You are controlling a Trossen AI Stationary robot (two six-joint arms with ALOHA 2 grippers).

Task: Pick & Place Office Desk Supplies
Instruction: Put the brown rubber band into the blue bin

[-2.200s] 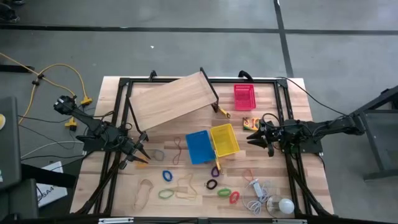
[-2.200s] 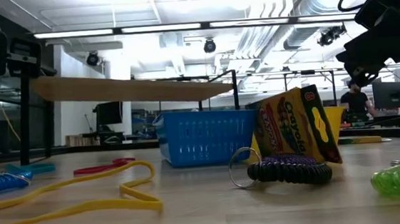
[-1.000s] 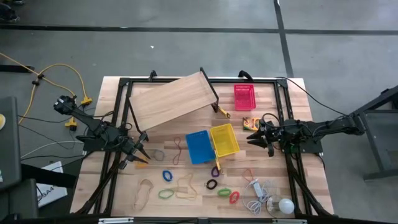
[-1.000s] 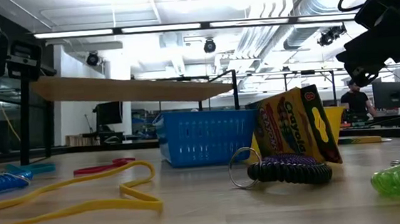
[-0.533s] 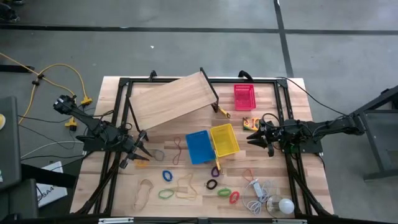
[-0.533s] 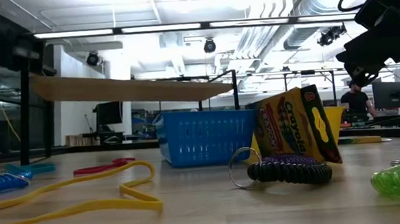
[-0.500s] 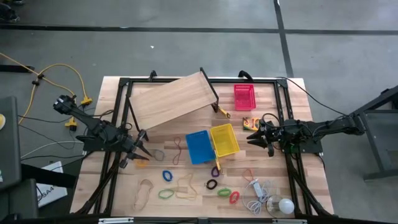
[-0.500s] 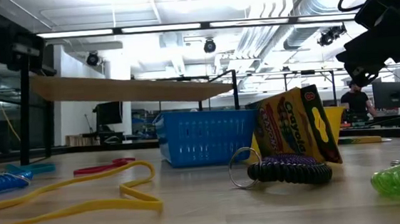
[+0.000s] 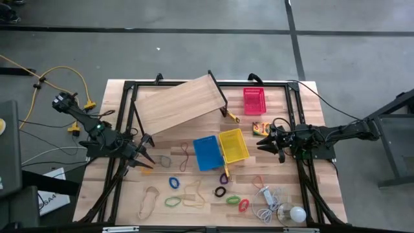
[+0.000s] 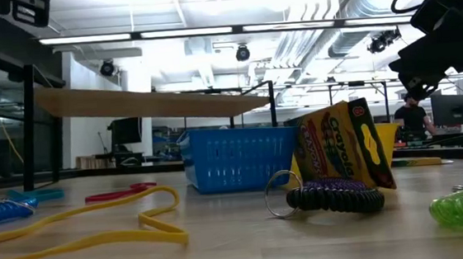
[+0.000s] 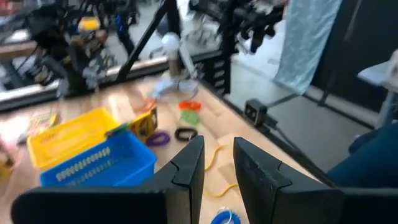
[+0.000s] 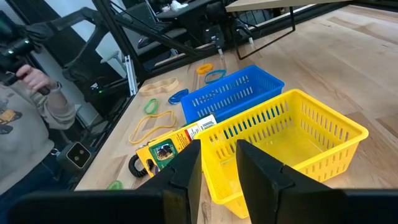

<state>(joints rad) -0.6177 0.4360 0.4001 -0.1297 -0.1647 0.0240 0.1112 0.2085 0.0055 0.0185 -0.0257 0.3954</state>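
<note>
The blue basket (image 9: 207,153) and the yellow basket (image 9: 233,144) stand side by side at mid table. The red basket (image 9: 254,100) stands at the far right. The crayon box (image 10: 345,149) leans on its edge against the yellow basket's near end, with a dark coil (image 10: 336,197) at its foot. Several rubber-band loops (image 9: 194,193) lie flat along the near side. My left gripper (image 9: 150,155) hovers at the table's left, part open and empty. My right gripper (image 9: 260,144) hovers right of the yellow basket, part open and empty.
The wooden board (image 9: 174,103) on black legs slopes over the far left. The white bulb (image 9: 297,213) and its cord lie at the near right corner. A small yellow-red item (image 9: 261,127) lies by my right gripper. A person (image 12: 31,106) stands beyond the table.
My left arm has risen: its dark body has climbed almost out of the low view's top left corner, and the gripper has drawn a little toward the far edge. My right arm and all the supplies have kept still.
</note>
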